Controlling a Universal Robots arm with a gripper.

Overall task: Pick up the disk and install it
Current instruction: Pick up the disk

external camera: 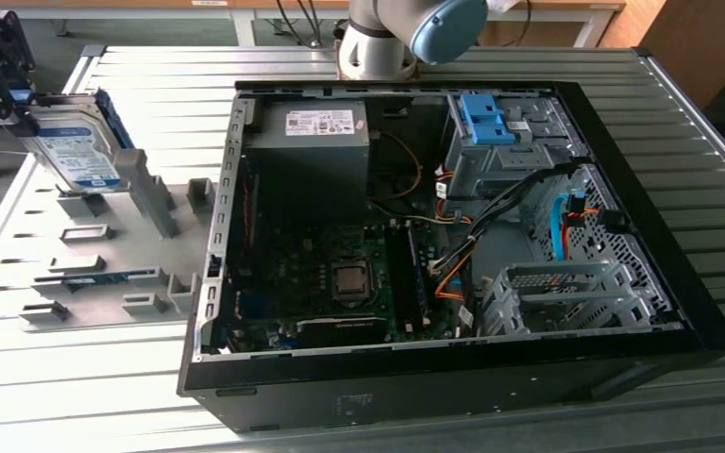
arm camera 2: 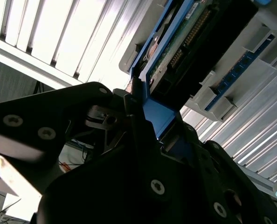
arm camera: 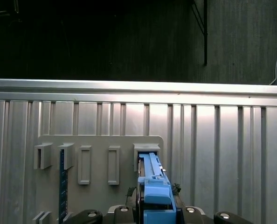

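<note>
Gripper: the black gripper (external camera: 16, 94) hangs at the upper left of the exterior view, above the far end of a grey holder plate.
Jaws: clamped on the disk. In the second wrist view the dark fingers (arm camera 2: 135, 114) press on either side of its blue plastic edge.
Disk: the disk (external camera: 75, 146) stands on edge directly under the gripper, slightly tilted. Its white-and-blue label faces the camera and its blue bracket runs along the back.
Disk's lower end: it sits at one of the plate's raised slots. Whether it touches the slot cannot be told.
Holder plate: in the first wrist view the holder plate (arm camera: 97, 142) is flat and grey with upright slots. It lies on the table at the exterior view's left of the case.
Computer case: the computer case (external camera: 665, 311) lies open on its side and takes the centre and right of the frame, well apart from the disk.
Power supply: the power supply (external camera: 318, 132) is a grey box with a white sticker in the case's upper left corner.
Spare bracket: the spare bracket (external camera: 486, 118) is bright blue and sits in the drive cage at the case's upper right.
Table: the table (external camera: 86, 396) is ribbed metal.
Arm: the arm (external camera: 395, 33) shows a joint at the top centre, behind the case.
</note>
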